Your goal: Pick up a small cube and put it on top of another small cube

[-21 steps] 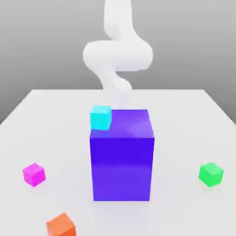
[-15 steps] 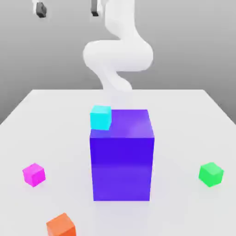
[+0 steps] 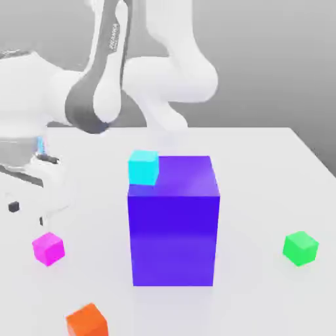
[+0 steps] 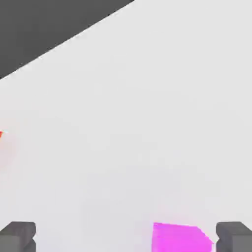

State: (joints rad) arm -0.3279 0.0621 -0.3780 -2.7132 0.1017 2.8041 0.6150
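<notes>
The small magenta cube (image 3: 48, 249) rests on the white table at the exterior view's left. My gripper (image 3: 27, 213) hangs just above and slightly behind it, open. In the hand view the cube (image 4: 179, 237) lies between my two dark fingertips (image 4: 234, 236), close to one of them, with my gripper (image 4: 126, 238) spread much wider than the cube. The small green cube (image 3: 300, 248) sits on the table at the exterior view's right, far from the gripper.
A big blue-violet block (image 3: 173, 220) stands mid-table between the two small cubes, with a cyan cube (image 3: 143, 167) on top near its front-left corner. An orange cube (image 3: 86, 321) lies near the front edge. The table's far edge (image 4: 69, 37) meets dark background.
The arm has swung down from high above to just over the magenta cube at the exterior view's left. None of the cubes has moved.
</notes>
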